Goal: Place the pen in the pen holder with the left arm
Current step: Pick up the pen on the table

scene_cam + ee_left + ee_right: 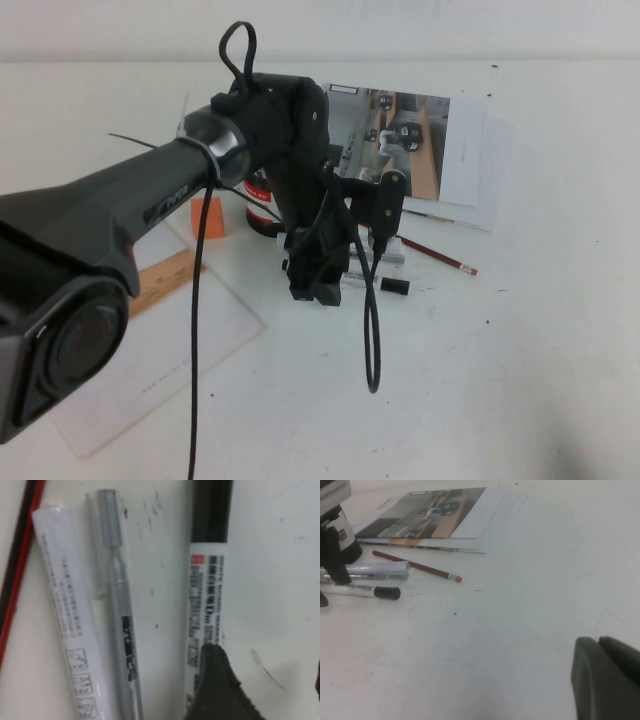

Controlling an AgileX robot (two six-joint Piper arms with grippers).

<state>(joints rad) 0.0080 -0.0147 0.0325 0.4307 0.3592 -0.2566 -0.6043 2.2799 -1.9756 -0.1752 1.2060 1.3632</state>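
Note:
The pen (206, 595), a white-barrelled marker with a black cap, lies flat on the table among other pens. Its black cap also shows in the high view (395, 287) and in the right wrist view (387, 593). My left gripper (316, 290) is down over the pens, open (272, 690) and holding nothing. One of its fingers (216, 685) overlaps the marker's barrel. The pen holder (262, 196) stands just behind the left arm, mostly hidden, and shows in the right wrist view (340, 530). My right gripper (605, 677) is shut and empty, raised over bare table away from the pens.
A grey pen (118, 620), a white tube (70, 630) and a red pencil (440, 255) lie beside the marker. A magazine (405, 130) lies behind. An orange block (207, 217), a wooden ruler (165, 283) and a white card (170, 360) are at the left.

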